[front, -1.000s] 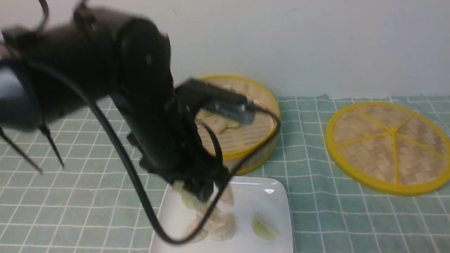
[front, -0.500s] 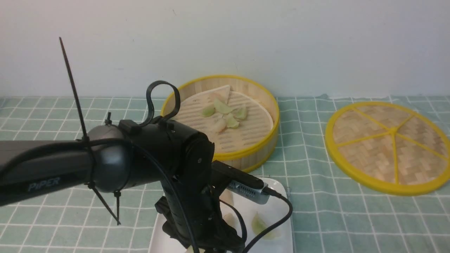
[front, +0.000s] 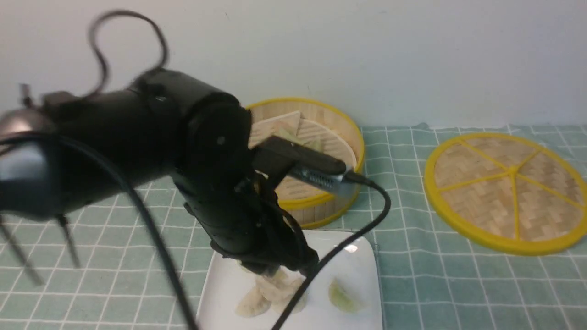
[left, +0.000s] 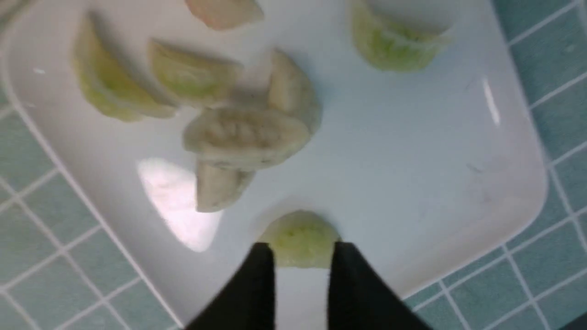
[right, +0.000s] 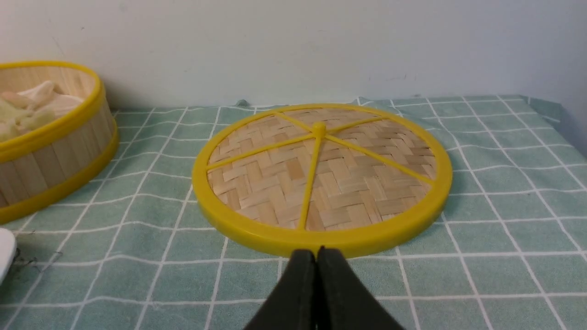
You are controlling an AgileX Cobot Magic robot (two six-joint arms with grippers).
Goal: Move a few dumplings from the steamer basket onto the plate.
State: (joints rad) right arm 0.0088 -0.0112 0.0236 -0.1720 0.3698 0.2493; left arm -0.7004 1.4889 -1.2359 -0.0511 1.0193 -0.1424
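Observation:
My left gripper hangs just above the white plate, closing empty above a pale green dumpling. Several more dumplings lie on the plate, among them an off-white pile and a green one. In the front view the left arm covers the back of the plate and much of the steamer basket. The basket still holds dumplings. My right gripper is shut and empty, low over the cloth just before the lid.
The flat woven lid with its yellow rim lies on the green checked cloth to the right of the basket. A wall stands close behind the basket. The left arm's cable loops over the plate's right side.
The left arm dipped low over the plate, then rose again. Its jaws, wide before, are closing empty above a green dumpling. The right arm has not moved.

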